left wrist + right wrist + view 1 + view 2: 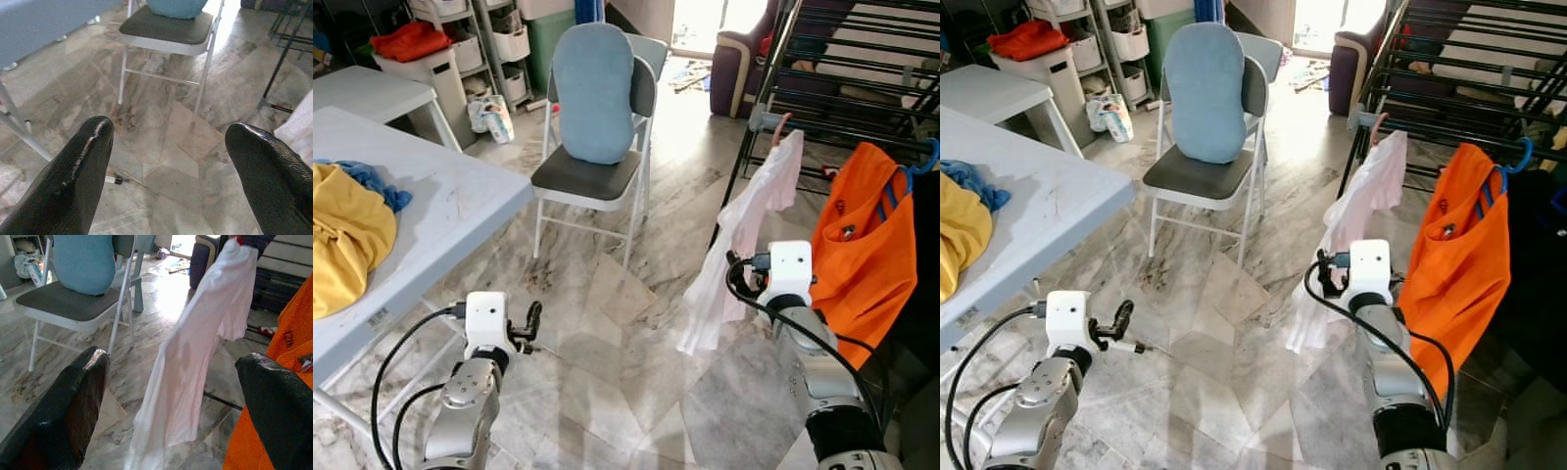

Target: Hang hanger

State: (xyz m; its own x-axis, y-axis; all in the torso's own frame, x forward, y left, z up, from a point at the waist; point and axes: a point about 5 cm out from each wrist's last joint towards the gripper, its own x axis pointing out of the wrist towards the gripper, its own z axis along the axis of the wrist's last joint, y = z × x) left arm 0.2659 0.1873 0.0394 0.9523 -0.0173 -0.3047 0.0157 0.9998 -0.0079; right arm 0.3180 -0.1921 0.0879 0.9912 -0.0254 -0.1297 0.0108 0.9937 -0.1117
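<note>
The white shirt (736, 243) and orange shirt (867, 250) (on a blue hanger (913, 168)) hang on the rack (842, 93); both the left gripper (168, 181) and right gripper (171, 416) are spread and empty; hanging looks done.

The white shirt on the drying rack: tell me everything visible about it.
The white shirt is a thin, light fabric garment hanging from the near corner of the black drying rack, on what looks like a pink hanger. It droops long and crumpled, its lower edge close to the marble floor. An orange shirt hangs just beside it. The right gripper, fingers apart, faces it without touching.
</note>
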